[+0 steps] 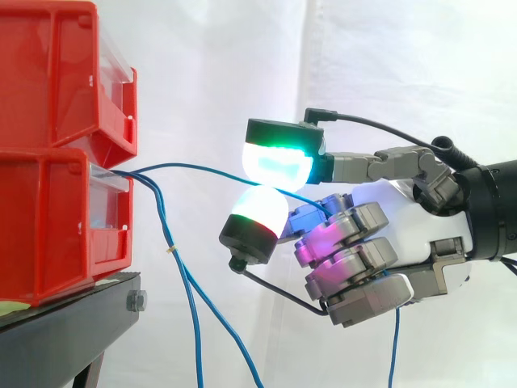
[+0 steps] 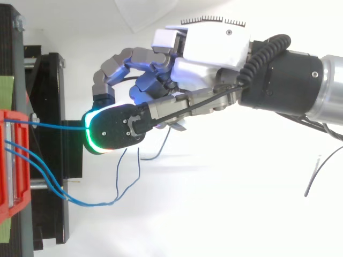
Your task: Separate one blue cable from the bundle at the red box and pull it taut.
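Red lower bin (image 1: 48, 230) holds blue cables (image 1: 162, 217); robot hand (image 1: 404, 206) pinches one cable (image 1: 194, 166).

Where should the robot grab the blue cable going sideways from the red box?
Grab the blue cable on its free stretch beside the red box, from the right, hand pinching above and below: there it runs nearly level, clear of the hanging cables.

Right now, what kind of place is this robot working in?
Probably a robot test lab, not a home: a white curtain hangs behind, red bins are stacked on a black stand, and the robot's hand pinches a thin blue cable.
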Robot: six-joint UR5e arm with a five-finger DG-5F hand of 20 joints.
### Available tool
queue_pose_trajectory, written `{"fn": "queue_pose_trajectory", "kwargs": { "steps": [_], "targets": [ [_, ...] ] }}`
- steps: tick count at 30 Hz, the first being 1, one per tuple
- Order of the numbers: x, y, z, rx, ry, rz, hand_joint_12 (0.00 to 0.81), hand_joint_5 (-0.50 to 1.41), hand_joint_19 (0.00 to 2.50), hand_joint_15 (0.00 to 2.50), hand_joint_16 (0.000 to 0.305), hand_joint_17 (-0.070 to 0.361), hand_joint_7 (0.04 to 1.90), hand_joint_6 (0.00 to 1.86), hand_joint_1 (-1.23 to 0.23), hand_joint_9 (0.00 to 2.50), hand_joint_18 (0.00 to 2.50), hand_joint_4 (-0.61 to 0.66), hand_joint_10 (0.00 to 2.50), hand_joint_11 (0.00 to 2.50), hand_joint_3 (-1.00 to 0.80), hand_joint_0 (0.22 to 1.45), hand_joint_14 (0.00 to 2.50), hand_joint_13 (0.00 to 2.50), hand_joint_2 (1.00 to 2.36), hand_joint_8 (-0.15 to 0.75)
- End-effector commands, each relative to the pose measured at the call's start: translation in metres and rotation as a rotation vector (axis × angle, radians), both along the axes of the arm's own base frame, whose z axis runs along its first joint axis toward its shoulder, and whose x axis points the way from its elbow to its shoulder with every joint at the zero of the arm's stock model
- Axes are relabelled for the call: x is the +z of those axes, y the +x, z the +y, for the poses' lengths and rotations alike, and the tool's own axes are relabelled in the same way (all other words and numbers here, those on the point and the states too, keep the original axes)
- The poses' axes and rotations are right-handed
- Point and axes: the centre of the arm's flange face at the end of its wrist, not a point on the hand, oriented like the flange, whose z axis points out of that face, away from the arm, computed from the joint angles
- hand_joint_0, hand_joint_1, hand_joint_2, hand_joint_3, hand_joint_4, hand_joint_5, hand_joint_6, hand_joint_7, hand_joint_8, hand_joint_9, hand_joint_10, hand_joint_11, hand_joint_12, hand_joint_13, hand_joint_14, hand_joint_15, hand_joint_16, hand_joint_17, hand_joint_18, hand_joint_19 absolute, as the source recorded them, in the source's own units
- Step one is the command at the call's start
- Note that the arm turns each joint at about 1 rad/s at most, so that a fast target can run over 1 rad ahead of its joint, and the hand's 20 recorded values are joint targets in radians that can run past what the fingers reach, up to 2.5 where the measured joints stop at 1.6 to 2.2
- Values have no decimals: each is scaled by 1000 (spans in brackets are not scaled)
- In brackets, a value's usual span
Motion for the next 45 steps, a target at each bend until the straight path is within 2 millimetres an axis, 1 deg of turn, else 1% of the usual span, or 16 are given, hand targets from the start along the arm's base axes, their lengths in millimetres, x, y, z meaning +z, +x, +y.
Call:
{"fn": "queue_pose_trajectory", "kwargs": {
  "steps": [1,3,5,6,7,9,10,11,12,14,23,24,29,32,45],
  "targets": [
    [-5,-2,0,2,-7,9,363,-255,2047,1406,29,64,952,943,-732,810,1214,114,2070,1342,-65,707,2456,662,1021,288],
    [-9,-4,0,4,-10,16,359,-255,2051,1390,28,62,949,943,-732,807,1217,109,2095,1321,-67,709,2481,658,1020,289],
    [-5,-8,-1,3,-10,13,366,-254,2054,1411,29,64,950,943,-731,803,1218,112,2115,1320,-61,708,2483,661,1020,289],
    [2,-12,-1,1,-12,8,360,-254,2048,1392,28,63,951,943,-731,800,1219,113,2136,1318,-58,708,2499,658,1021,291],
    [1,-13,1,5,-12,11,361,-254,2048,1394,28,63,946,943,-731,798,1220,110,2161,1282,-57,707,2500,657,1021,290],
    [8,-18,1,3,-14,8,361,-253,2049,1396,28,63,947,943,-731,795,1222,113,2161,1304,-56,708,2500,659,1021,285],
    [11,-26,-1,-5,-20,12,361,-252,2043,1399,28,64,944,943,-732,796,1225,109,2162,1305,-56,708,2500,659,1021,290],
    [13,-30,-1,-11,-24,13,356,-252,2056,1387,28,64,946,943,-732,796,1227,109,2177,1279,-54,707,2500,659,1020,290],
    [16,-39,-2,-27,-35,14,356,-252,2057,1389,28,64,946,943,-732,795,1227,109,2179,1279,-56,708,2500,660,1020,290],
    [17,-46,-3,-47,-41,11,363,-251,2041,1415,28,62,943,943,-732,792,1229,109,2187,1282,-52,708,2498,665,1021,290],
    [17,-46,0,-46,-47,7,359,-250,2044,1394,28,63,954,941,-733,788,1233,110,2186,1302,-53,710,2500,671,1021,284],
    [16,-45,0,-46,-47,6,359,-250,2047,1393,28,62,954,941,-733,789,1232,111,2197,1267,-55,711,2500,671,1020,290],
    [16,-45,1,-47,-47,1,356,-249,2042,1409,28,63,945,942,-732,789,1235,112,2196,1273,-56,712,2500,671,1021,292],
    [16,-45,1,-47,-49,2,369,-249,2038,1429,28,64,954,940,-732,788,1235,111,2186,1299,-58,713,2500,674,1020,292],
    [16,-45,1,-47,-49,3,363,-249,2051,1411,29,65,954,940,-727,777,1229,115,2140,1351,-62,715,2500,661,1021,294]
  ]
}}
